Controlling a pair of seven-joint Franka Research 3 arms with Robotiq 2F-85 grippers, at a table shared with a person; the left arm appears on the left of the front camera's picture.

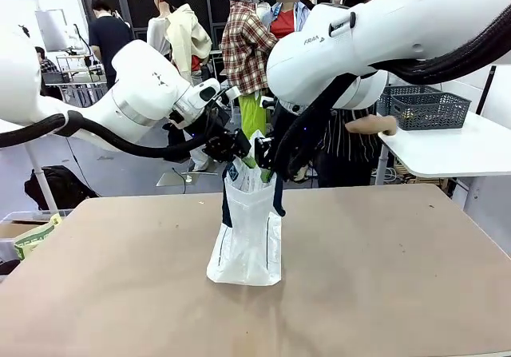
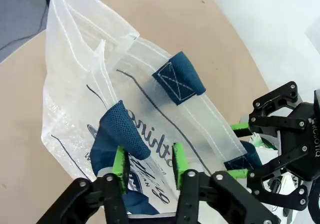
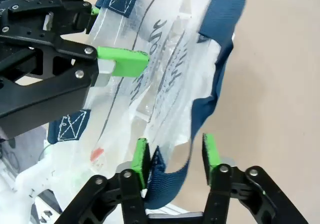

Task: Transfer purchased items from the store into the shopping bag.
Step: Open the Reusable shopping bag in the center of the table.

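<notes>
Front view: the shopping bag (image 1: 246,249) stood upright on the worktop (image 1: 383,269), its mouth between the left fingers (image 1: 234,144) and the right fingers (image 1: 270,159). To open it well, each side should pinch one rim only and pull gently apart.

Left wrist view: the fingers stood half-narrow, with a navy strap (image 2: 119,131) just beside one pad (image 2: 120,165). Whether they pinched it firmly I could not tell.

Right wrist view: rim and strap lay between the half-narrow fingers, not pinched.

We've got the plastic bag (image 1: 246,245) standing mid-worktop (image 1: 383,277), left arm (image 1: 144,93) and right arm (image 1: 383,37) both at its top.
</notes>
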